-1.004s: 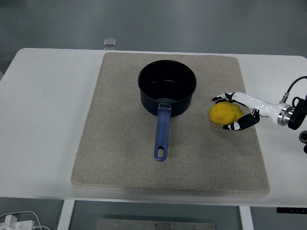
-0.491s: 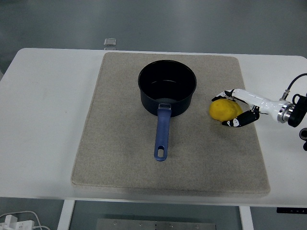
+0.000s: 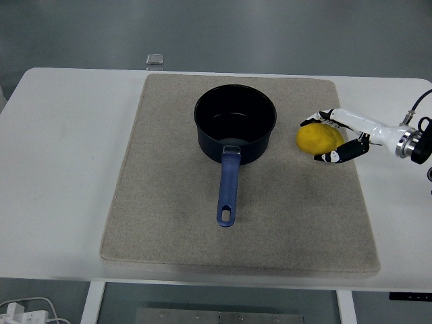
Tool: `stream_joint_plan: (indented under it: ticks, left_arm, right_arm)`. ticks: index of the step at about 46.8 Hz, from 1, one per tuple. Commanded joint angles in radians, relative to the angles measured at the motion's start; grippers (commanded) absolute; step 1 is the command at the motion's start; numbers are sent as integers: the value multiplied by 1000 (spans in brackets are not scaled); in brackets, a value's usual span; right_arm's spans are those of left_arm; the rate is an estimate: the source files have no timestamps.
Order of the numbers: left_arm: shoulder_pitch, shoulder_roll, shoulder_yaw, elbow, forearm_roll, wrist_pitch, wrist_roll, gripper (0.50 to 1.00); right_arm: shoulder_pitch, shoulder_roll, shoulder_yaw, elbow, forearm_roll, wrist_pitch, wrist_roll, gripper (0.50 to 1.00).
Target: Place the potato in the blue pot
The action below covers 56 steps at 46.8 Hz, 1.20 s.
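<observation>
A yellow potato (image 3: 318,138) is at the right side of the beige mat (image 3: 169,196), to the right of the blue pot (image 3: 235,123). The pot is empty, with its long blue handle (image 3: 228,187) pointing toward me. My right hand (image 3: 327,137) comes in from the right edge and its fingers are curled around the potato, thumb on the near side and fingers on the far side. The potato looks slightly raised off the mat. The left arm is out of view.
The white table (image 3: 67,148) extends left of the mat. A small clear object (image 3: 155,60) sits at the table's far edge. Cables and a plug (image 3: 23,312) lie on the floor at the lower left.
My right hand has closed on the potato and moved it a little up and away from me. The pot has not moved.
</observation>
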Motion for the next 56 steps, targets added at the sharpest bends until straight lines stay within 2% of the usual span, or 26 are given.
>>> stream_joint_plan:
  ticks: [1,13,22,27,40,47,51,56]
  left_arm:
    - [0,0,0,0,0,0,0,1000]
    - [0,0,0,0,0,0,0,1000]
    - [0,0,0,0,0,0,-1,1000]
    - [0,0,0,0,0,0,0,1000]
    - [0,0,0,0,0,0,0,1000]
    - [0,0,0,0,0,0,-1,1000]
    - [0,0,0,0,0,0,0,1000]
    - [0,0,0,0,0,0,0,1000]
  right_arm:
    - [49,-45,-1,1,51,45,4,500]
    - [199,-111,-1,2,84,122,6,500]
    - [262,-131,-3,7,85,156,6,500]
    - [290,-111,-6,10,108,159,1,500]
    - [359,76,-18,5,119,148,-8,500]
    - [376,226,-24,-62,119,145,-22,500]
    - [377,277,-26,-122,120,146,-22,500]
    - [376,310,-26,-146,120,148,-22,500]
